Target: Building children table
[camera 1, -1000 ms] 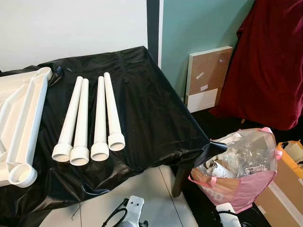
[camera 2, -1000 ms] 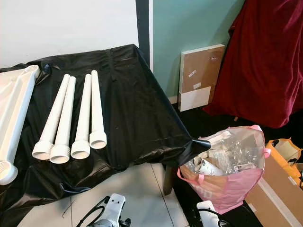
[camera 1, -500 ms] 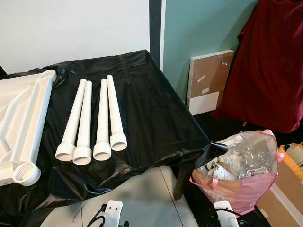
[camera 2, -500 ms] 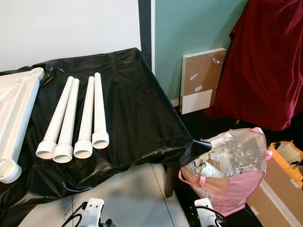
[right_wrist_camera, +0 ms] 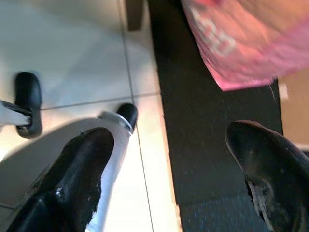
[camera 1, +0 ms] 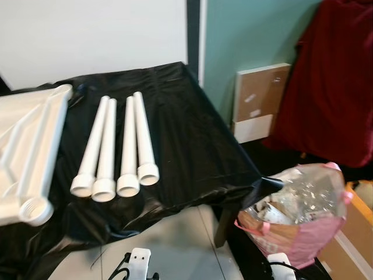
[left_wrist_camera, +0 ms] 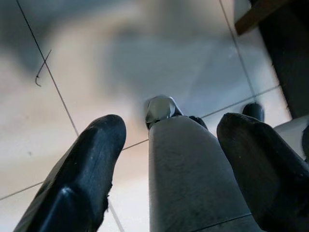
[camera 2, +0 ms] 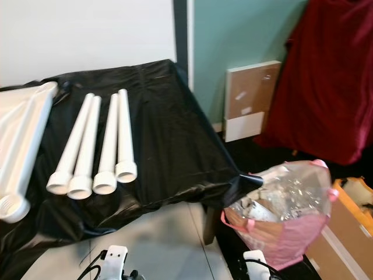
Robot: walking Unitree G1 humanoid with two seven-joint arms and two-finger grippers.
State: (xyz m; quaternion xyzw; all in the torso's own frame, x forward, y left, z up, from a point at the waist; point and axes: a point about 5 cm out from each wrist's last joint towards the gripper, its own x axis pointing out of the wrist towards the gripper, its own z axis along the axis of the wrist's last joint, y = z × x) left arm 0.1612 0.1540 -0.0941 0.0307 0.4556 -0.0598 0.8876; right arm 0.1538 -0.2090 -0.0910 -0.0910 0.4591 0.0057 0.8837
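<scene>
Several white table legs (camera 1: 120,146) lie side by side on a table draped in black plastic sheet (camera 1: 186,140), threaded ends toward me. The white table top (camera 1: 29,151) lies upside down at the table's left, a threaded socket (camera 1: 36,210) at its near corner. Both arms hang low over the floor. My left gripper (left_wrist_camera: 169,164) is open, its fingers (left_wrist_camera: 77,188) framing my own grey leg above pale tiles. My right gripper (right_wrist_camera: 174,179) is open too, over tile and dark mat near the pink bag.
A pink plastic bag (camera 1: 297,216) full of clear packaging stands on the floor right of the table's corner. A flat cardboard box (camera 1: 261,102) leans on the teal wall. Dark red cloth (camera 1: 332,81) hangs at the right. Pale floor tiles (camera 1: 175,245) lie before the table.
The camera has shifted slightly and the picture is now blurred; the table and legs sit a little lower and rightward in view. Nothing on the table has moved.
</scene>
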